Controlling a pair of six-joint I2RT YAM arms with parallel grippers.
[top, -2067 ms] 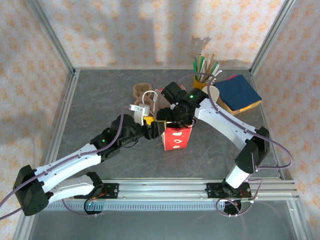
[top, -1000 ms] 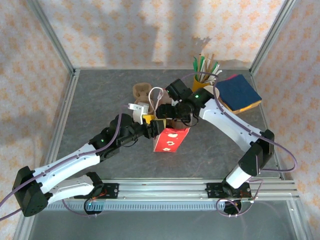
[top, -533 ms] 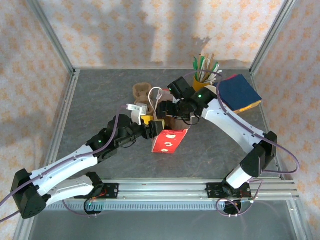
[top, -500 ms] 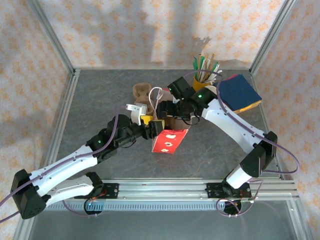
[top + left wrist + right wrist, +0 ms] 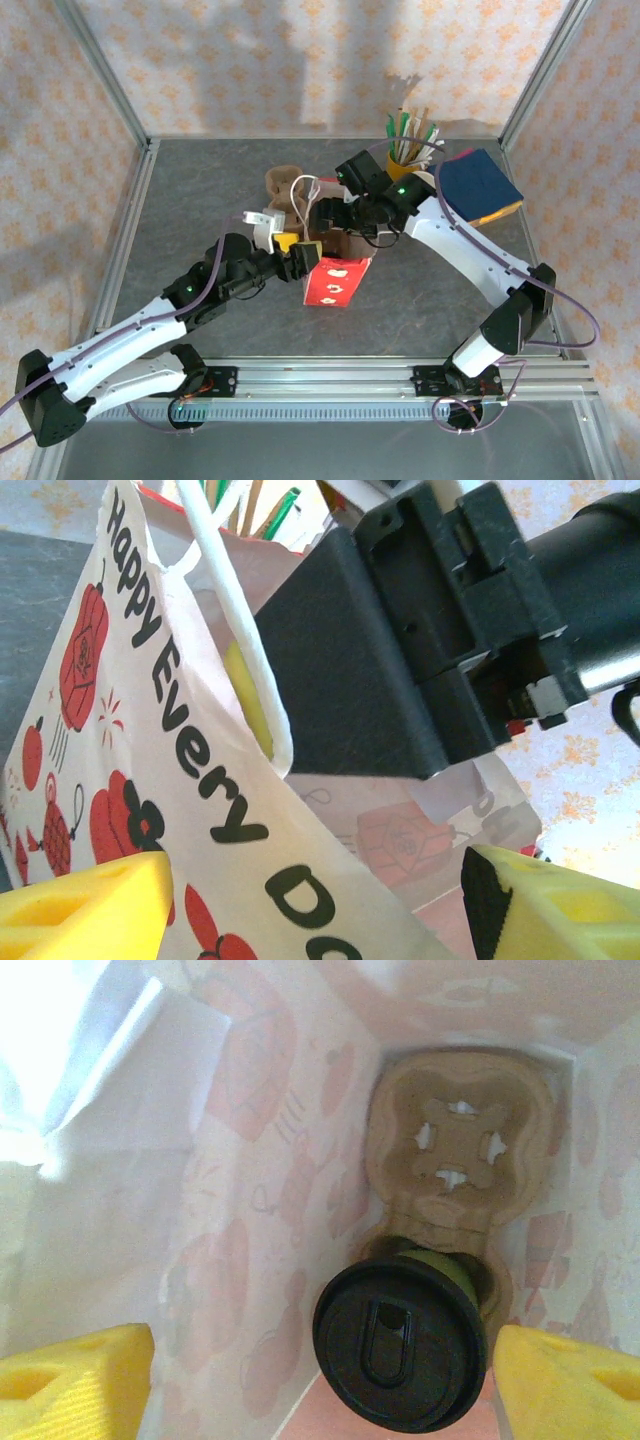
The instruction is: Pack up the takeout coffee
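The takeout coffee (image 5: 400, 1355), a dark cup with a round black lid, stands in one pocket of a brown pulp carrier (image 5: 460, 1150) at the bottom of a red-and-white paper bag (image 5: 338, 282). My right gripper (image 5: 320, 1388) hangs open above the cup inside the bag, one yellow fingertip (image 5: 70, 1380) far out on each side and touching nothing. In the top view the right gripper (image 5: 330, 222) is at the bag's mouth. My left gripper (image 5: 300, 258) is open at the bag's left rim. The printed bag wall (image 5: 150, 740) passes between the spread fingers of the left gripper (image 5: 315, 910).
A yellow cup of stir sticks (image 5: 405, 160) and a blue and yellow stack (image 5: 478, 185) sit at the back right. Another brown carrier (image 5: 284, 185) lies behind the bag, beside its white rope handle (image 5: 300, 190). The bag leans to the right.
The bag has gone from upright to leaning right. My right gripper has drawn back a little toward the far side, and my left arm has drawn back slightly to the left.
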